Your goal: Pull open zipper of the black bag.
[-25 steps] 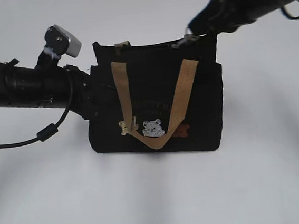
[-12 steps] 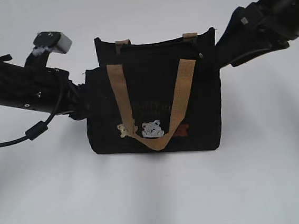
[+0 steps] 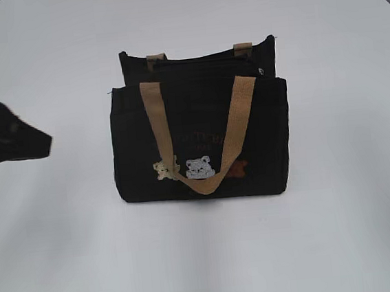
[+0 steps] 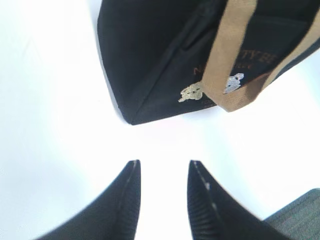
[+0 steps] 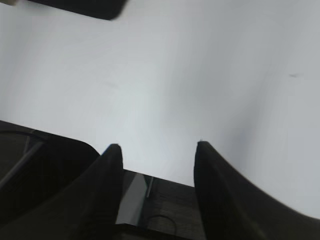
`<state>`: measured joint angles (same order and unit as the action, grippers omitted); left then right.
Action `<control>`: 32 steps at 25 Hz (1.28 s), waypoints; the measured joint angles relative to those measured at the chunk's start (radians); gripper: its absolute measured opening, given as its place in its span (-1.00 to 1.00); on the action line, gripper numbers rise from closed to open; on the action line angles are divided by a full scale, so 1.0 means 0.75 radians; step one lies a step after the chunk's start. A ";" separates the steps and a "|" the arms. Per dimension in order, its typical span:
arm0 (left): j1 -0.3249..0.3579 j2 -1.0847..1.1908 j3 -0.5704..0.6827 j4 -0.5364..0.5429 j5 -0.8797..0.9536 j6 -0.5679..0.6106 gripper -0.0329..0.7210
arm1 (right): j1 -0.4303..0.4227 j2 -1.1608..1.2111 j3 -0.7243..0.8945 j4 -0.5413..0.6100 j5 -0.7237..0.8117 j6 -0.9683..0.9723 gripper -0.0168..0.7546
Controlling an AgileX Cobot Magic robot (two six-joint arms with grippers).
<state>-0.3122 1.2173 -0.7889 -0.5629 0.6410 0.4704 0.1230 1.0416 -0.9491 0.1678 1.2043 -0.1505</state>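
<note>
Both grippers have their jaws apart and hold nothing. Left gripper hangs over the bare white table, with the black bag near in front of it but not touching. From the outside camera only a dark, blurry bit of the left arm shows at the left edge of the table, cut off by the picture. Right gripper shows only in its own camera, over plain white table, with just a dark corner of something at the top edge that is too blurry to name. The bag stands upright near the middle of the table, with a tan strap hanging down its front and little bear patches near the bottom. The lettering on it is too faint to read. The zipper runs along the top, but it is black on black, so I cannot tell how far it is open, and the pull is too small to be sure of.
</note>
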 joint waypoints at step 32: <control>0.000 -1.634 0.346 0.568 0.574 -0.417 -0.29 | 0.000 -1.389 0.618 0.041 -0.127 -0.167 -0.17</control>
<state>-0.3122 -0.0083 -0.5292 -0.1368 1.0718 0.1577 0.1230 0.0000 -0.4856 0.1987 1.1092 -0.2754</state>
